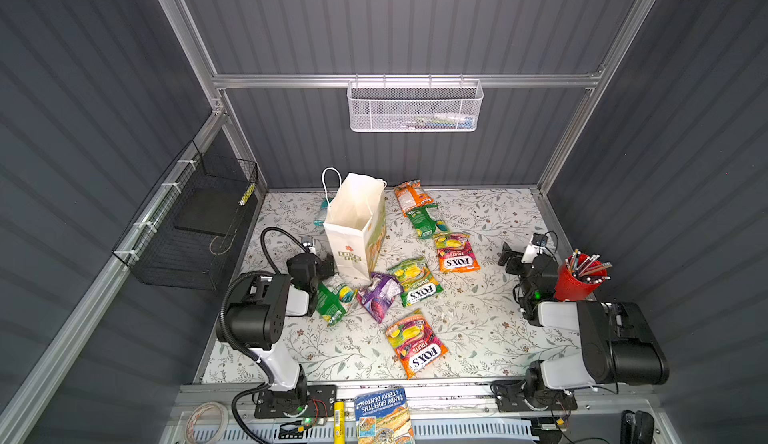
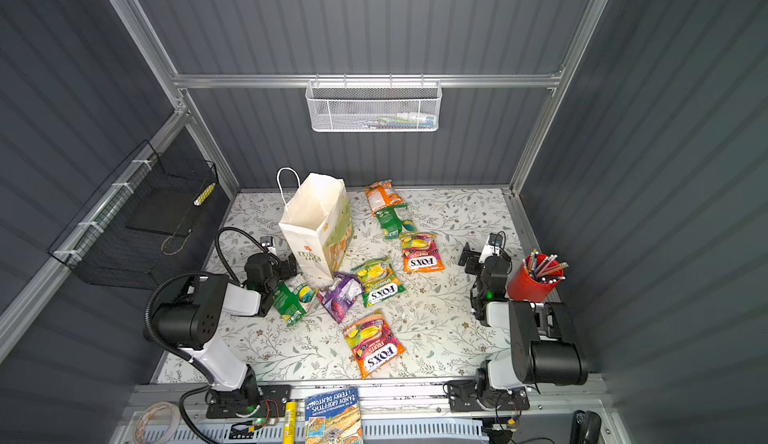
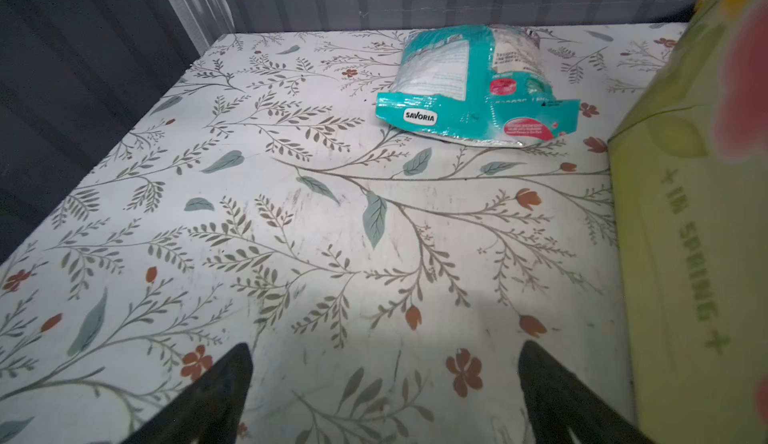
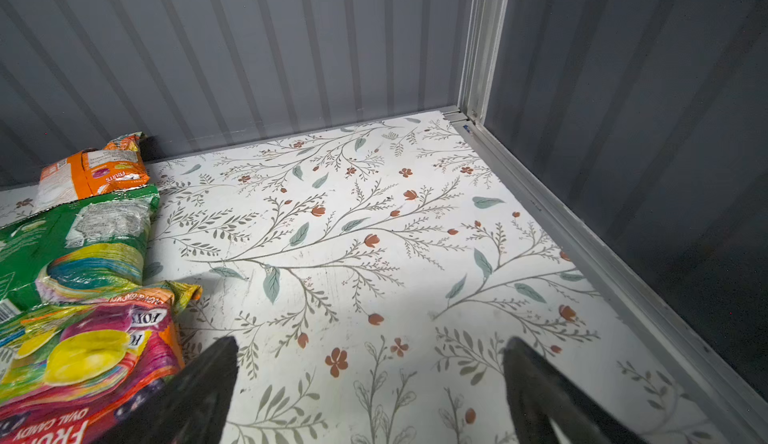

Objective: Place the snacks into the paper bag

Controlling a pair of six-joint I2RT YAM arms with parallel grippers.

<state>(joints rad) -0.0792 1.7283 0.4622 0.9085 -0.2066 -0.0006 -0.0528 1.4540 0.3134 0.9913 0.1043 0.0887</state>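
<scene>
Nothing bagged yet afaict: paper bag [image 1: 353, 225] upright mid-frame, looks empty, 8 snacks [image 1: 415, 281] loose on table [image 1: 498, 329] around it; L gripper [image 3: 384, 400] + R gripper [image 4: 370, 392] both spread, empty.

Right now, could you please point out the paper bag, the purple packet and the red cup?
paper bag [image 1: 345, 240]: in a top view, white front panel.
purple packet [image 1: 377, 296]: in a top view, crinkled middle.
red cup [image 1: 574, 286]: in a top view, outer wall.

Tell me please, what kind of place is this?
Probably a robot test cell: grey ribbed walls on an aluminium frame enclose a floral table, with a left arm and right arm mounted at its front edge.
</scene>
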